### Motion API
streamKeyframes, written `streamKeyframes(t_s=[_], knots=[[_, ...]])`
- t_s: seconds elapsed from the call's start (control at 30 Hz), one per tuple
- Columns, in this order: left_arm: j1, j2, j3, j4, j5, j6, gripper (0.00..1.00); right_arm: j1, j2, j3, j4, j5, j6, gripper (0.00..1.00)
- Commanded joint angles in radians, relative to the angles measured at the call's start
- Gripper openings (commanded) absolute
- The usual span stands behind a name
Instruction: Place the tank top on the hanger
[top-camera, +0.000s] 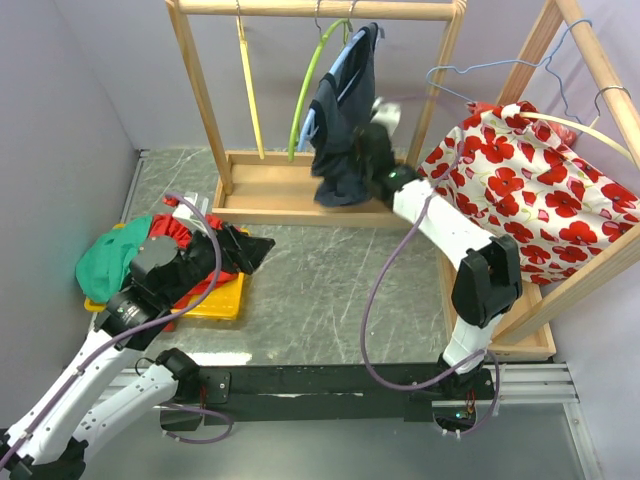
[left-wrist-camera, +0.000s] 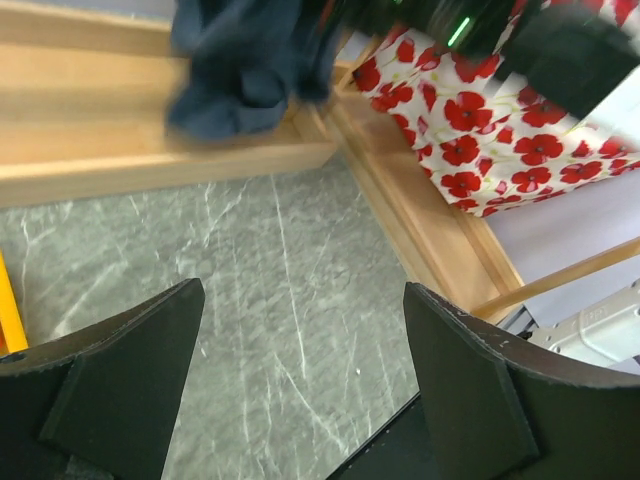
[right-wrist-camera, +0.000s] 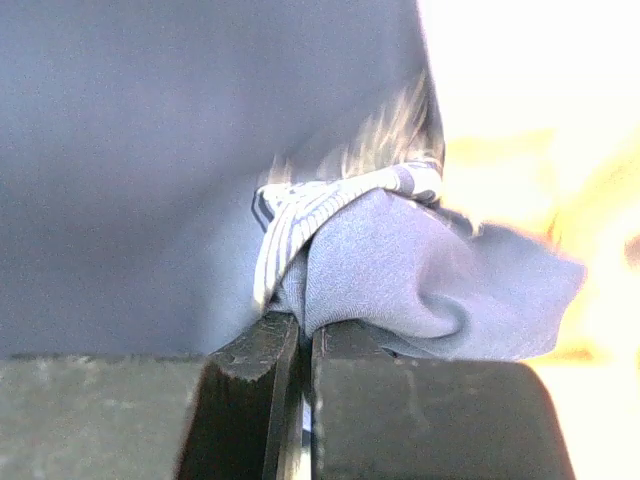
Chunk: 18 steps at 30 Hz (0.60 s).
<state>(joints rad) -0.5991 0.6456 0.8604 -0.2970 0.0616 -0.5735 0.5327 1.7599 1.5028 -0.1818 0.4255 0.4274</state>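
Since the tank top (top-camera: 340, 130) already hangs from the rail of the wooden rack (top-camera: 205, 110) at the far edge of the desk (top-camera: 320, 290), the right gripper (right-wrist-camera: 305, 335) has its jaws pressed together on a bunched fold of the dark cloth low on the garment. Its wrist view shows a striped hem or label caught just above the fingertips. That low pinch looks meant to pull the cloth down and straighten it over the hanger (top-camera: 343, 65), whose pale blue shows at the neck opening. How well the straps sit on it cannot be told from here.

The left gripper (left-wrist-camera: 300, 300) is spread wide with nothing between its fingers. It hovers by the right end of the yellow tray, well apart from the rack, and seems to be waiting rather than helping.

A lime green hanger (top-camera: 305, 90) hangs just beside the tank top on the same rail, with a yellow hanger (top-camera: 252, 100) further left. Either could snag the cloth if it swings that way. To the right, a second rack (top-camera: 590, 60) carries a poppy-print cloth (top-camera: 520, 180) close to the right arm's elbow, which leaves little room on that side. By the left edge a yellow tray (top-camera: 215, 300) holds a red garment (top-camera: 185, 225) and a green garment (top-camera: 105, 265), clear of the work.
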Motion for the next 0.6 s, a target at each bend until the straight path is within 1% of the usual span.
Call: streamKeyframes(t_s=[0.0,0.03,0.1,0.17,0.23,0.27,0.33,0.37,0.43,0.47,0.5,0.57], knots=[[-0.002,-0.003,-0.029,0.036,-0.016,-0.038,0.86,-0.080,0.055,0.201,-0.011,0.039,-0.075,0.00],[-0.002,-0.001,-0.034,0.038,-0.014,-0.042,0.86,-0.086,0.073,0.239,-0.018,0.020,-0.075,0.00],[-0.002,0.000,-0.041,0.039,-0.011,-0.049,0.87,-0.097,0.122,0.258,-0.042,0.001,-0.061,0.00],[-0.002,0.003,-0.049,0.044,-0.013,-0.057,0.87,-0.097,0.144,0.214,-0.012,-0.048,-0.047,0.00],[-0.002,0.009,-0.060,0.055,-0.009,-0.063,0.87,-0.097,0.145,0.134,0.013,-0.082,-0.030,0.06],[-0.002,0.018,-0.064,0.059,-0.008,-0.069,0.87,-0.096,0.142,0.107,0.042,-0.120,-0.015,0.22],[-0.002,0.029,-0.075,0.065,-0.006,-0.078,0.89,-0.094,0.132,0.048,0.059,-0.145,0.000,0.41],[-0.002,0.040,-0.081,0.068,-0.009,-0.089,0.90,-0.091,0.124,0.034,0.061,-0.166,-0.001,0.55],[-0.002,0.052,-0.096,0.070,-0.017,-0.103,0.94,-0.074,0.080,-0.015,0.056,-0.160,0.005,0.63],[-0.002,0.060,-0.100,0.067,-0.029,-0.117,0.94,-0.066,0.057,-0.041,0.061,-0.160,0.010,0.70],[-0.002,0.065,-0.112,0.064,-0.051,-0.123,0.96,-0.054,0.029,-0.073,0.073,-0.165,0.013,0.73],[-0.002,0.077,-0.123,0.065,-0.059,-0.147,0.99,-0.018,-0.054,-0.166,0.082,-0.162,0.039,0.75]])
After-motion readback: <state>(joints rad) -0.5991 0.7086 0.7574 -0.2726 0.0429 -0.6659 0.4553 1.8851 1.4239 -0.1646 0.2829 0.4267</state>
